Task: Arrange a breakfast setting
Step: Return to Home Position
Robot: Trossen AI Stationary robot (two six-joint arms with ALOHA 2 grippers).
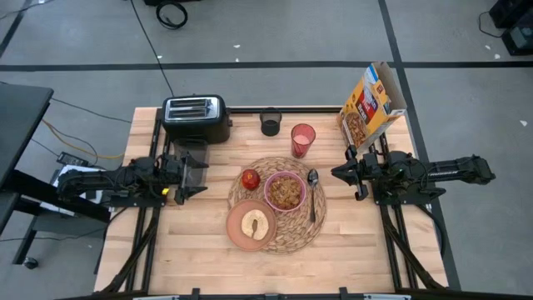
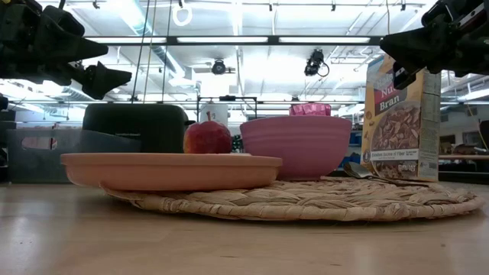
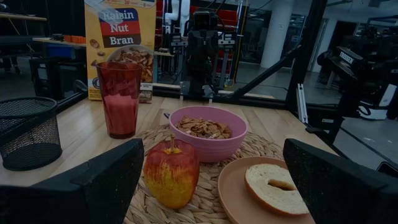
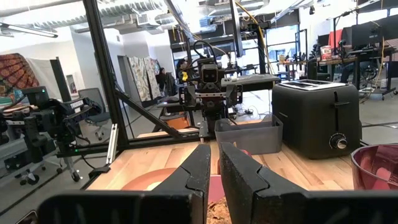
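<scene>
Cereal fills glossy pink bowl mid round woven straw placemat; left gripper fingers spread wide; right gripper fingers nearly together.

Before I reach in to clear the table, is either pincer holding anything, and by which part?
Nothing is held. The left pincer is open and empty left of the mat; the right pincer, right of it, is shut on nothing.

In the low view, cup — all but its rim — behind the pink bowl
</scene>
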